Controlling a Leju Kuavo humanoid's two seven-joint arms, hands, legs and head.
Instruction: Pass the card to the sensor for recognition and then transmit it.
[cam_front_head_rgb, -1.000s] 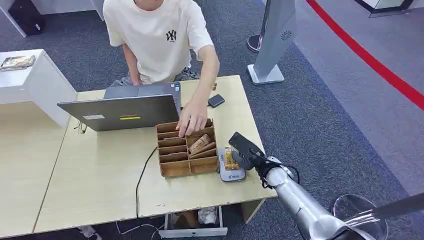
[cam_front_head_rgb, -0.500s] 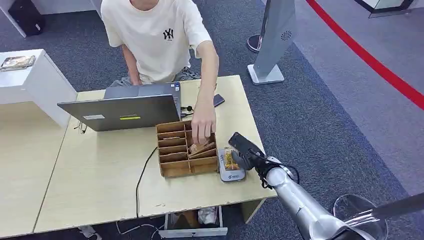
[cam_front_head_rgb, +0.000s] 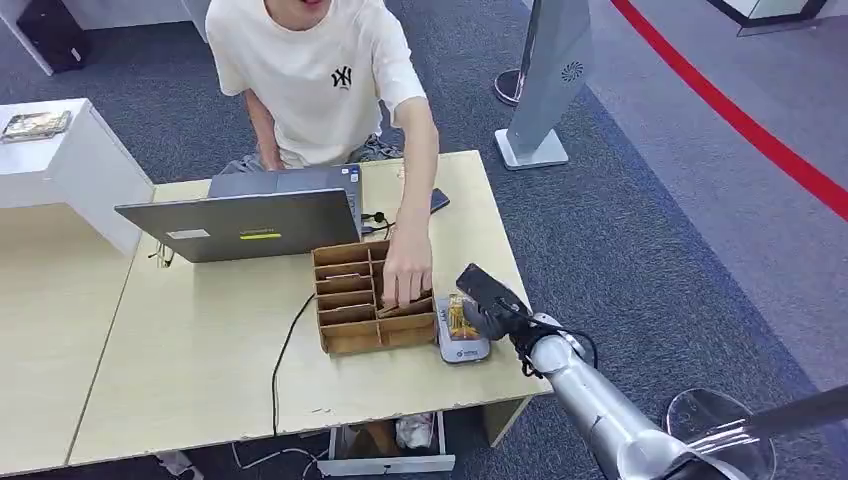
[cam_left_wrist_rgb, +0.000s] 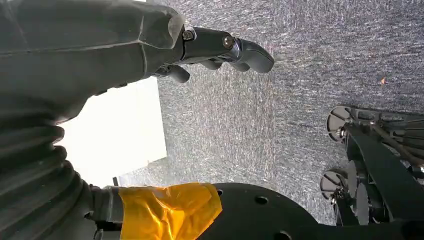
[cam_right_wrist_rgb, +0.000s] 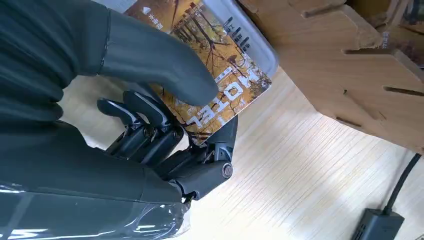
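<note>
the right robot hand pinches the card between thumb and fingers, holding it flat over the grey sensor at the wooden box's 3 o'clock on the tabletop. a person's hand reaches into the box. the left robot hand hangs empty, fingers loosely curled.

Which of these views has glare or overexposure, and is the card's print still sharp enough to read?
Left wrist view: a white surface beside the left hand is blown out, without detail. Right wrist view: evenly lit, and the card under the right hand reads "MOTEL" sharply. Head view: soft, even light, no glare.
</note>
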